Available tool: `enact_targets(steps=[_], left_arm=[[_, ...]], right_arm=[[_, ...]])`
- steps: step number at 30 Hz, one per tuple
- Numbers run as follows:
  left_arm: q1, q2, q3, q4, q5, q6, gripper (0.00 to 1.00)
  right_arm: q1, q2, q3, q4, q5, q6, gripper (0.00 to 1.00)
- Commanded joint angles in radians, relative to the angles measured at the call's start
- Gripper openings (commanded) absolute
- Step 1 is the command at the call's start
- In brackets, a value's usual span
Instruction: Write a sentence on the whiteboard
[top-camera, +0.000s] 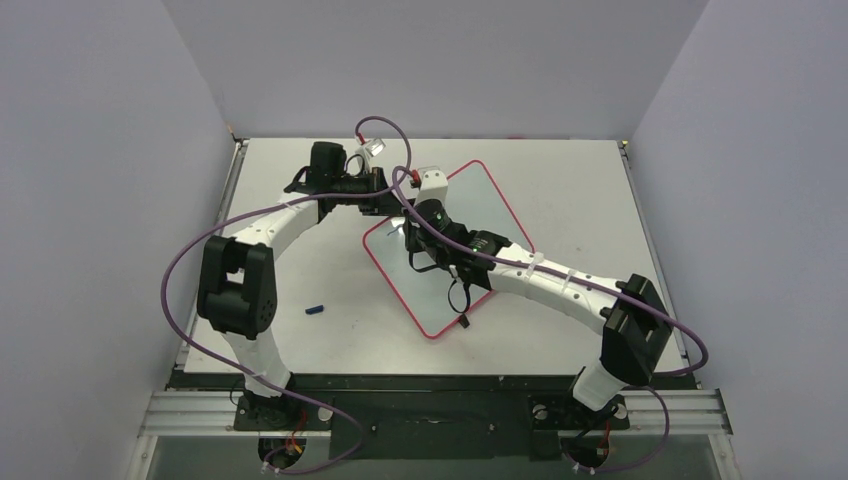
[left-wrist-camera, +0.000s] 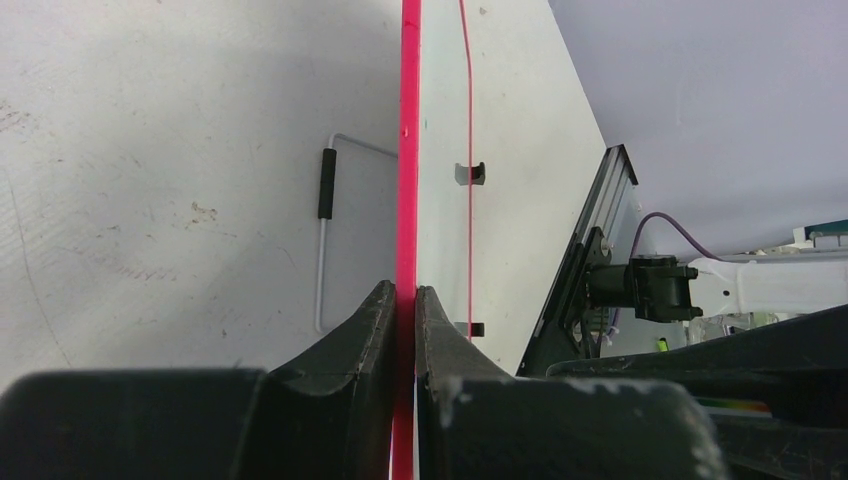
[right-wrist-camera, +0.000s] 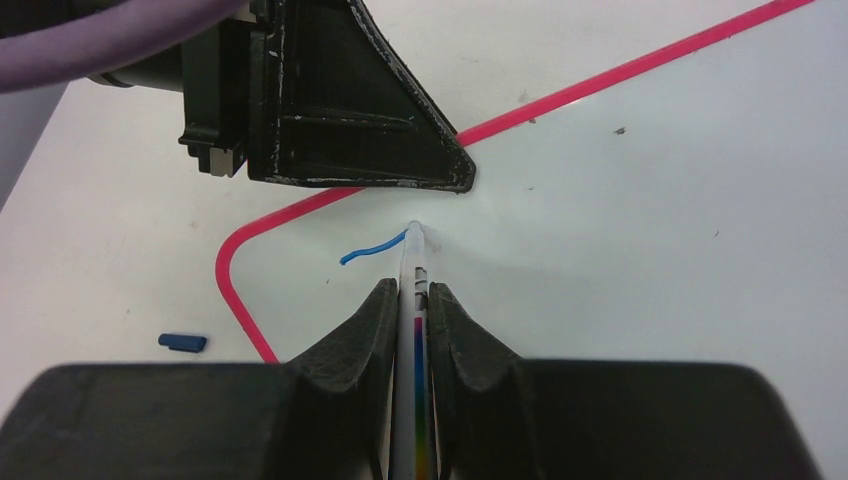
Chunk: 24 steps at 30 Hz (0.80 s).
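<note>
The whiteboard (top-camera: 478, 205), white with a thin red frame, lies at an angle in the middle of the table. My left gripper (top-camera: 398, 205) is shut on its red frame edge, seen edge-on in the left wrist view (left-wrist-camera: 407, 150) between the jaws (left-wrist-camera: 406, 292). My right gripper (top-camera: 412, 238) is shut on a white marker (right-wrist-camera: 413, 330) with a rainbow stripe. The marker's tip touches the whiteboard (right-wrist-camera: 650, 230) near its rounded corner, at the end of a short blue stroke (right-wrist-camera: 372, 250). Two black feet (left-wrist-camera: 477, 172) show on the far edge.
A small blue cap (top-camera: 316, 309) lies on the table left of the board, also in the right wrist view (right-wrist-camera: 182, 343). The left gripper's finger (right-wrist-camera: 350, 120) sits just beyond the marker tip. A wire bracket with a black sleeve (left-wrist-camera: 326, 185) shows beside the board edge.
</note>
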<state>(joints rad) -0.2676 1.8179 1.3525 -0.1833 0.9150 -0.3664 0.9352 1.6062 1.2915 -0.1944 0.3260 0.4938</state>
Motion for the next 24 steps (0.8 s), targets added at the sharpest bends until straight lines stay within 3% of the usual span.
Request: enact_targets(steps=[1,12,24], left_arm=[[-0.032,-0.055,0.000,-0.022,0.016,0.040,0.00],[-0.032,-0.064,0.006,-0.036,-0.039,0.039,0.00],[-0.032,-0.075,0.011,-0.050,-0.060,0.042,0.00]], right_arm=[[-0.006,-0.026,0.002,0.002,0.023,-0.008,0.00],[0.024,-0.100,0.000,-0.029,0.002,-0.040,0.00],[0.042,-0.058,0.019,-0.018,-0.013,-0.033,0.00]])
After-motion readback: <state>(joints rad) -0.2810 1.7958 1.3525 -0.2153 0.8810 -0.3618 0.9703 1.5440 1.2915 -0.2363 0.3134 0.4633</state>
